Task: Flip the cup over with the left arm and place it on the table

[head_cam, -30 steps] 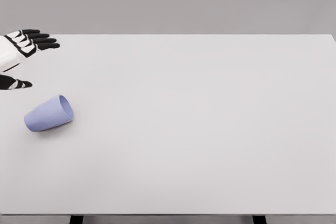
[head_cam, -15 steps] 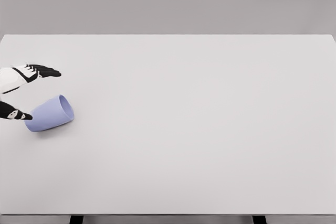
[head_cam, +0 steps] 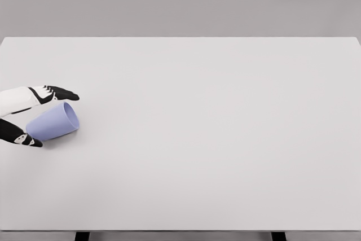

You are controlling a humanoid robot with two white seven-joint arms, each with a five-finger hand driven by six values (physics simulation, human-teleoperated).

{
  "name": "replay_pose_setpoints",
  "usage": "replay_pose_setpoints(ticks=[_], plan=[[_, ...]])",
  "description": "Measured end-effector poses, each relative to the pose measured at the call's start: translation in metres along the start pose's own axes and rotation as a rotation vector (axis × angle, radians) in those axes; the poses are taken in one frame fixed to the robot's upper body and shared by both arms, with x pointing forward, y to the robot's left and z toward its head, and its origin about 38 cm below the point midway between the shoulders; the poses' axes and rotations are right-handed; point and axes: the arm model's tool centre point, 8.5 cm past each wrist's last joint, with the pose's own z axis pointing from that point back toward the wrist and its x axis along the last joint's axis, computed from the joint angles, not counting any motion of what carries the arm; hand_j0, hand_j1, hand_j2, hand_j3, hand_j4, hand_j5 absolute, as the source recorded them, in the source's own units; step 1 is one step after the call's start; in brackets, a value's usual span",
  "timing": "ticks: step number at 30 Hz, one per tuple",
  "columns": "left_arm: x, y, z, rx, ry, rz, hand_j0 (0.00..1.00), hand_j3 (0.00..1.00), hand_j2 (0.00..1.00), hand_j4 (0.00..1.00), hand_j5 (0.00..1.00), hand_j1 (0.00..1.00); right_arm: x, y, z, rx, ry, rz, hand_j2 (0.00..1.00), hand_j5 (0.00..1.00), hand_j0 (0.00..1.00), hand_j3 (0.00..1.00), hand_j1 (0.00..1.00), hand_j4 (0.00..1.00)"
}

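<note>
Your table is a wide pale slab that fills nearly the whole head view, and everything of interest sits at its left edge. Your left hand reaches in low from that edge, forearm roughly level, palm turned toward the table's centre. Its fingers stretch out along the far side of the cup, black tips pointing right, while the thumb lies on the near side, so the hand brackets the cup from behind. The cup, lilac-blue, lies on its side in that gap between fingers and thumb, open mouth facing right and away from the palm, base tucked toward it. The hand looks spread rather than clamped; from this angle you cannot tell whether fingers or thumb actually touch the cup.
</note>
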Motion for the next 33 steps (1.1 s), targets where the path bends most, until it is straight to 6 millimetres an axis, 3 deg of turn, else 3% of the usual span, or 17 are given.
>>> replay_pose_setpoints(ticks=[12,24,33], plan=[[-0.004,-0.002,-0.004,0.019,0.003,0.020,1.00,1.00,1.00,1.00,1.00,1.00,0.000,0.000,0.000,0.000,0.000,0.000,1.00,1.00,1.00,1.00,1.00,1.00],[-0.027,-0.002,-0.016,0.056,0.235,0.171,1.00,1.00,1.00,1.00,1.00,1.00,0.000,0.000,0.000,0.000,0.000,0.000,1.00,1.00,1.00,1.00,1.00,1.00],[-0.033,-0.010,-0.028,0.038,0.279,0.244,1.00,1.00,1.00,1.00,1.00,1.00,0.000,0.000,0.000,0.000,0.000,0.000,1.00,1.00,1.00,1.00,1.00,1.00]])
